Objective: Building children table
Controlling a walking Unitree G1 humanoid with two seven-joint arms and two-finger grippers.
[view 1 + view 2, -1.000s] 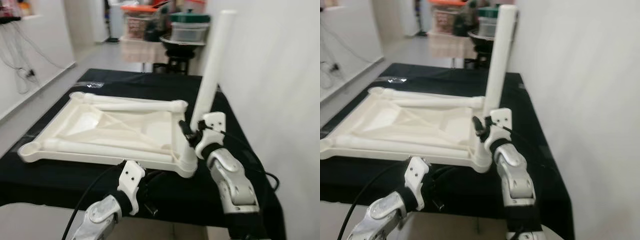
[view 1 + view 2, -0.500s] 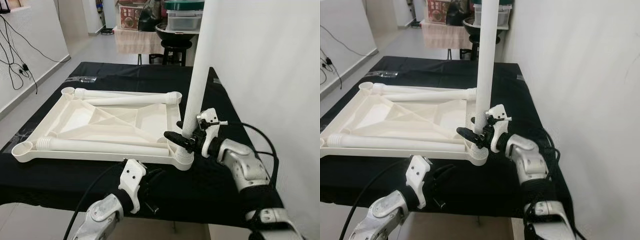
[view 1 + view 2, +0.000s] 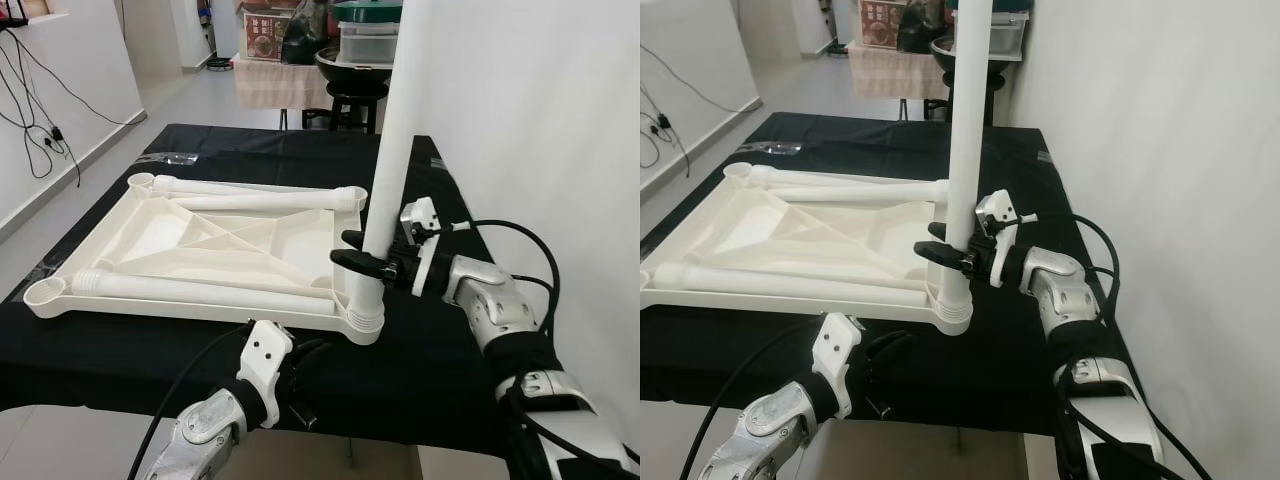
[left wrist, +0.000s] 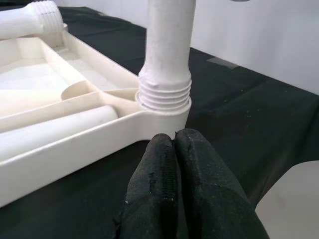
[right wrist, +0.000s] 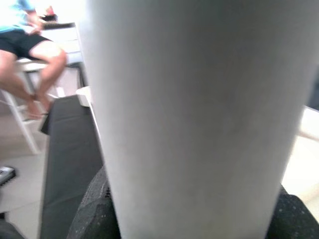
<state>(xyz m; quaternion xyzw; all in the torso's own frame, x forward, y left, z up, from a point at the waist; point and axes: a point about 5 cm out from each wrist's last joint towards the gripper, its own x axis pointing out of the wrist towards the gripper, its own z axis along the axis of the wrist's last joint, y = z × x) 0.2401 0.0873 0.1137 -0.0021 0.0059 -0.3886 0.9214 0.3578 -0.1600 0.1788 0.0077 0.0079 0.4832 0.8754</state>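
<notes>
Black cloth covers the work table in front of me, with a white wall close on my right side. On the cloth lies the white table top, upside down, so I can see the ribs inside it. At its near right corner, a long white leg stands straight up in the round corner socket. I can see the screw ridges at the bottom of the leg, right where it meets the socket.

My right gripper holds this leg low down, just above the socket. Its black fingers wrap around the leg from both sides. My right arm comes in from the right, bent at the elbow, with the wrist turned flat and pointing toward my left. In the right wrist view the leg is very close to the camera.

My left gripper sits low at the near edge of the table, just in front of the same corner. Its two black fingers are pressed together with nothing between them, and the tips are almost at the socket. My left arm reaches up from below the table edge.

Three more white legs lie flat inside the table top, one along the near side and two along the far side.

Farther back I see stools and boxes, and in the right wrist view a person's legs on a seat.
</notes>
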